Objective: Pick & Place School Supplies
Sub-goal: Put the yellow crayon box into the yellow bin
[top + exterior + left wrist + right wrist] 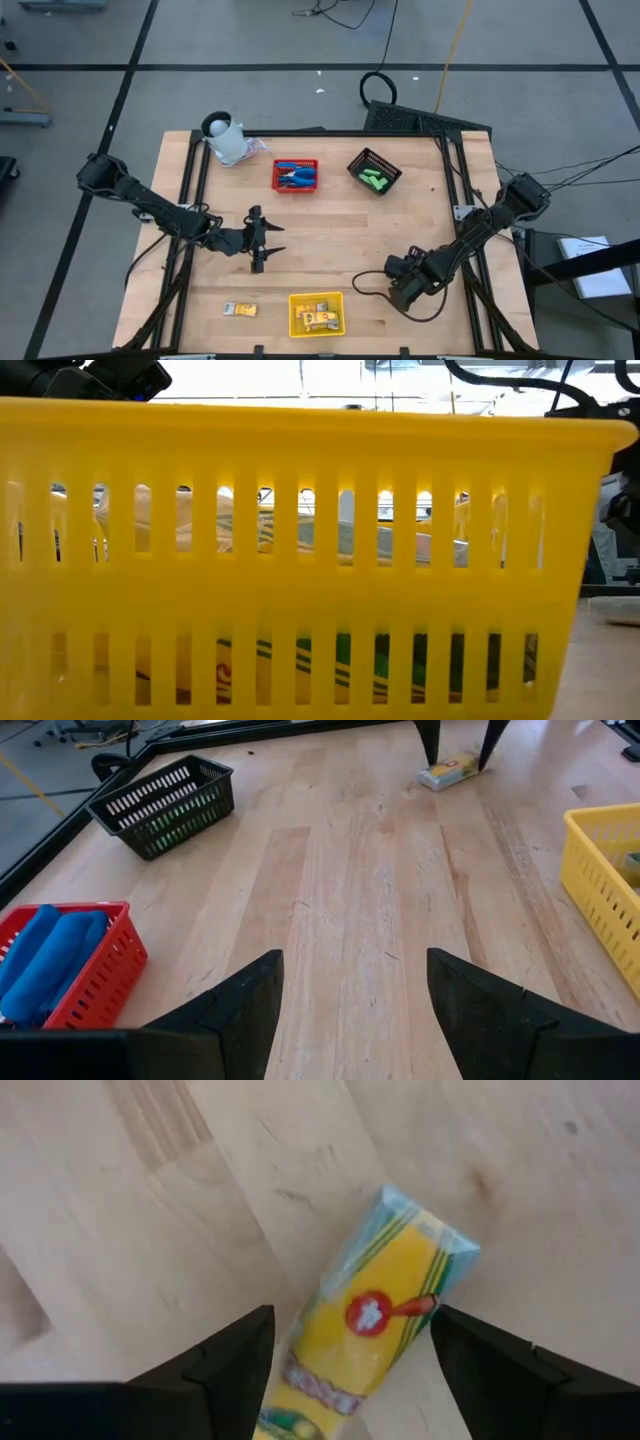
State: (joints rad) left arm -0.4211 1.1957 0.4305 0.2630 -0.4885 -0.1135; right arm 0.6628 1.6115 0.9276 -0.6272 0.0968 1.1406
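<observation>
Wood surface [330,240]: we're hanging the right end effector [350,1350], fingers apart, over a packet [375,1320] lying flat between them near the front right. Left end effector [262,240] is idling apart mid-surface. Another packet [240,310] is lying beside the yellow basket [294,318].

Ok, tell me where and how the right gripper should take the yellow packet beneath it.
Take the yellow packet across its narrow width at mid-length, from straight above. It lies flat on the table, slanted between the fingers of the open right gripper; probably turn the wrist slightly to square with its long edges.
</observation>
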